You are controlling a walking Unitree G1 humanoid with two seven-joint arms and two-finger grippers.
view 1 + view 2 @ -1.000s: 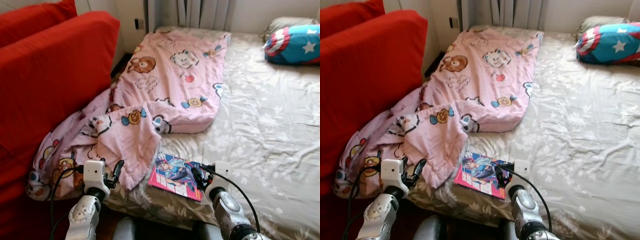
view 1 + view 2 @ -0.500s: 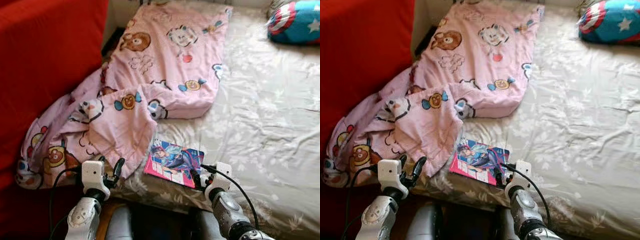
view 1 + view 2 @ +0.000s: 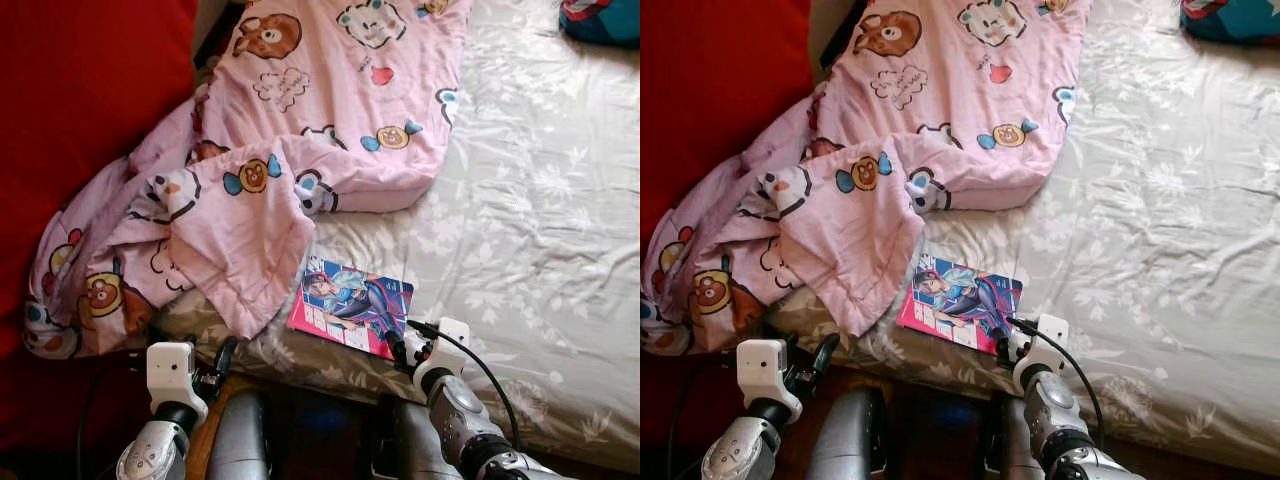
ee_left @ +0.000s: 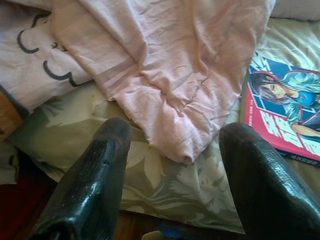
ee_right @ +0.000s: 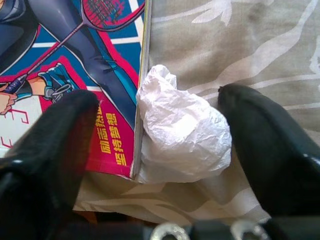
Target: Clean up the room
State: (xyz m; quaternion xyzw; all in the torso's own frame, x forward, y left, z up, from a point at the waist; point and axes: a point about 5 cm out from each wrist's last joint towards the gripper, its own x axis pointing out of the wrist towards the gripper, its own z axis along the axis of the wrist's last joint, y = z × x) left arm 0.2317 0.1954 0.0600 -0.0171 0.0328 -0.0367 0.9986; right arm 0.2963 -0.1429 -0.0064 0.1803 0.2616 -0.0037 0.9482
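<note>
1. Bed with a grey-green floral sheet (image 3: pixel 540 200) lies before us, and a red sofa (image 3: pixel 80 120) stands at its left.
2. We see a pink cartoon-print blanket (image 3: pixel 300 120) spread over the far left of the bed, its near corner spilling over the bed's left edge beside the sofa.
3. We find a glossy comic magazine with a red and blue cover (image 3: pixel 350 308) flat near the bed's near edge, just right of the blanket's hanging corner.
4. We see a crumpled white paper ball (image 5: pixel 180 132) on the sheet, touching the magazine's right edge.
5. Our right gripper (image 5: pixel 160 150) is at the near edge of the bed, its fingers (image 5: pixel 272 150) spread apart on either side of the paper ball and not touching it.
6. Our left gripper (image 4: pixel 175 165) hovers low by the near left edge of the bed, fingers (image 4: pixel 95 175) apart and holding nothing, pointed at the blanket's corner.
</note>
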